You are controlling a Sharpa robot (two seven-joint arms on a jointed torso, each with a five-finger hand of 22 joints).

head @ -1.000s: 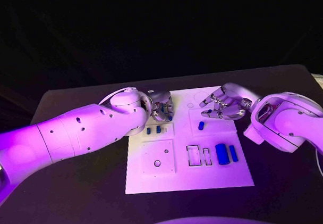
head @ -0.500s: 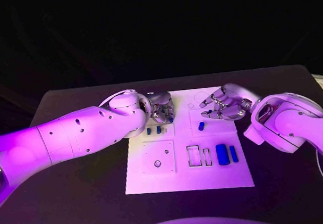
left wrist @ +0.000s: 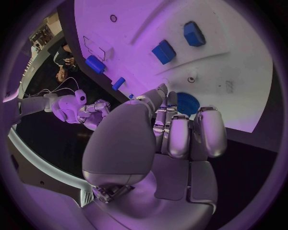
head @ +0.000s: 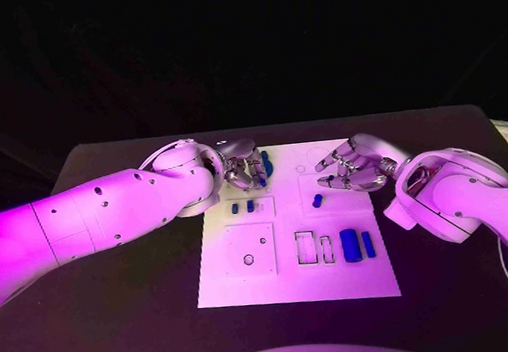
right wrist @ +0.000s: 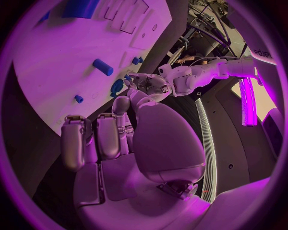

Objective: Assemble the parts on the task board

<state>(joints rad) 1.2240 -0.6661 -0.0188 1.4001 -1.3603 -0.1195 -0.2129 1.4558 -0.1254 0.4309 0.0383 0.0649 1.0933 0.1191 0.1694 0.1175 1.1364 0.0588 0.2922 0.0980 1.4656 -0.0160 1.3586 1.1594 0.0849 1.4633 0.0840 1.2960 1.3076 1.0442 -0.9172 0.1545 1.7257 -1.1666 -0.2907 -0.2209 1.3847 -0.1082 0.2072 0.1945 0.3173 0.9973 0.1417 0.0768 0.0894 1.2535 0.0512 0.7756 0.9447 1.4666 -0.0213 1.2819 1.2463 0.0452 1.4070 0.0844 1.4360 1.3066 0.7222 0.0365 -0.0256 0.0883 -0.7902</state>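
The white task board [head: 291,282] lies in the middle of the black table. My left hand [head: 244,170] hovers at its far left corner and pinches a small blue piece at its fingertips; a round blue toothed part [left wrist: 187,103] shows beside the fingers from the head camera. My right hand [head: 351,169] hangs over the board's far right with its fingers apart and nothing in them. Two small blue pieces [head: 241,205] stand just below the left hand. A short blue peg [head: 316,200] stands in front of the right hand. Two longer blue bars [head: 356,243] lie at the board's right.
Rectangular slots [head: 312,246] and a square plate with small holes [head: 248,249] mark the board's near half. Bare black table [head: 119,281] lies on both sides of the board. My right forearm [head: 462,198] reaches over the table's right side.
My left hand has moved toward the far edge of the board, and the blue toothed part now shows beside its fingers. The right hand has barely moved.
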